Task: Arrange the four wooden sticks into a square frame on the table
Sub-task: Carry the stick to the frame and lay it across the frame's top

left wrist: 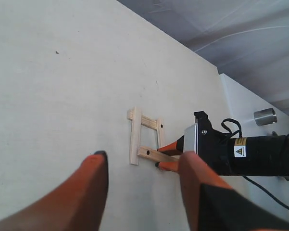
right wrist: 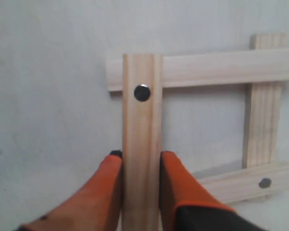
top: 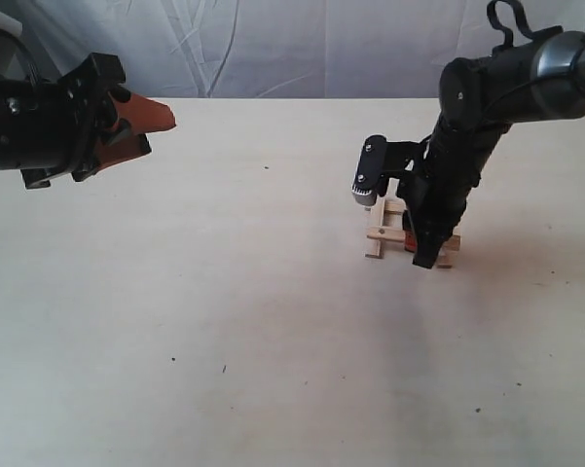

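Observation:
Four pale wooden sticks lie in a rough square on the cream table (top: 224, 311), right of centre. My right gripper (right wrist: 142, 156) is shut on one stick (right wrist: 142, 125), whose dotted end lies across a second stick (right wrist: 216, 69). A third stick (right wrist: 263, 125) forms the opposite side. The fourth stick (right wrist: 245, 182), marked with a dot, lies slanted, and the fingers hide its near end. In the exterior view the right gripper (top: 428, 248) points down onto the frame (top: 376, 236). My left gripper (top: 156, 131) hovers open and empty at the far left, well away from the sticks (left wrist: 134, 137).
A pale wrinkled backdrop (top: 302, 49) rises behind the table's far edge. The right arm's black housing (left wrist: 240, 154) reaches in beside the frame. A small metal cylinder (left wrist: 265, 116) stands on a white surface beyond the table. Tiny dark specks (top: 224, 369) dot the tabletop.

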You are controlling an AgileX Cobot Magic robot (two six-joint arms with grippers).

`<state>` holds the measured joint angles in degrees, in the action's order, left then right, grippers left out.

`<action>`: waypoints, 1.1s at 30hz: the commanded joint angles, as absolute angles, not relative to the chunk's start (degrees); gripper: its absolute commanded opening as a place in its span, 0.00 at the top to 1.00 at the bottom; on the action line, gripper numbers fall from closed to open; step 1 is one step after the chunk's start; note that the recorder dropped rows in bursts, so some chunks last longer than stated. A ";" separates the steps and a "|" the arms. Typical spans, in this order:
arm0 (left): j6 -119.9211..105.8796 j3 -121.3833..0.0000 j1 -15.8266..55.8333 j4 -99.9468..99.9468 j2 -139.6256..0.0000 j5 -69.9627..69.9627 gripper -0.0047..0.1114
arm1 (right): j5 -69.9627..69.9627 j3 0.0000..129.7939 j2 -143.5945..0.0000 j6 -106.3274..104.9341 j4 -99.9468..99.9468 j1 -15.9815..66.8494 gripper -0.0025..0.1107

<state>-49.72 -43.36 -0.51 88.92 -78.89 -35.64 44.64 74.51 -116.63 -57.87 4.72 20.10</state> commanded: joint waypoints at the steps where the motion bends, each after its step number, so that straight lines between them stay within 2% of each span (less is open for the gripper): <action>1: -50.04 -43.63 -0.38 89.46 -78.61 -35.98 0.57 | 44.40 74.53 -116.69 -59.77 8.09 18.74 0.99; 22: -50.14 -43.63 -0.38 90.52 -78.61 -36.20 0.57 | 41.67 73.97 -119.54 -61.66 8.85 18.74 0.98; 25: -50.14 -43.63 -0.38 90.52 -78.61 -36.20 0.57 | 41.81 73.97 -119.54 -61.53 9.08 18.74 0.89; 30: -50.13 -43.63 -0.38 90.63 -78.61 -36.20 0.57 | 41.78 73.97 -119.28 -61.42 9.50 18.74 0.59; 33: -50.13 -43.63 -0.38 90.87 -78.61 -36.20 0.57 | 41.78 73.97 -117.36 -60.42 9.68 18.74 0.53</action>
<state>-49.72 -43.36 -0.51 89.93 -78.89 -35.87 41.98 74.20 -119.48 -61.07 9.35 19.03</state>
